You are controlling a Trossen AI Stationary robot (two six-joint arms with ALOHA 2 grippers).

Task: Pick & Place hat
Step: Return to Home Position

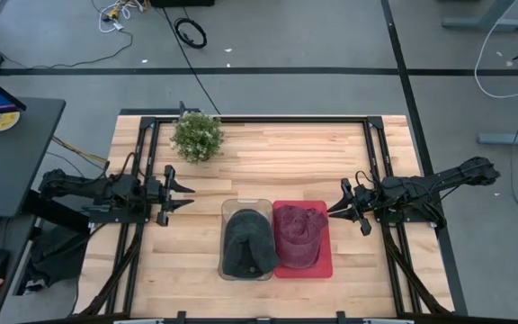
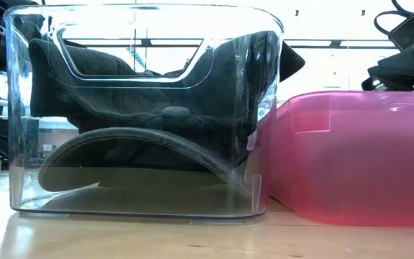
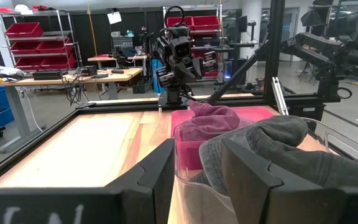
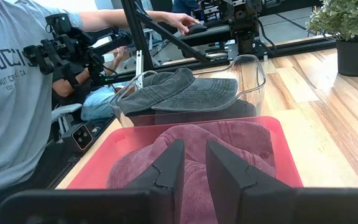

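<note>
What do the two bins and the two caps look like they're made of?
The transparent bin looks like hard clear plastic, glossy: its walls show reflections and the cap inside. The red bin seems smooth tinted plastic, light glowing through its wall. The black cap and red cap look like soft, matte, washed cotton-type fabric, creased and faded; fibre unclear.

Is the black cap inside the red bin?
No, the black cap lies in the transparent bin, next to the red bin.
</note>
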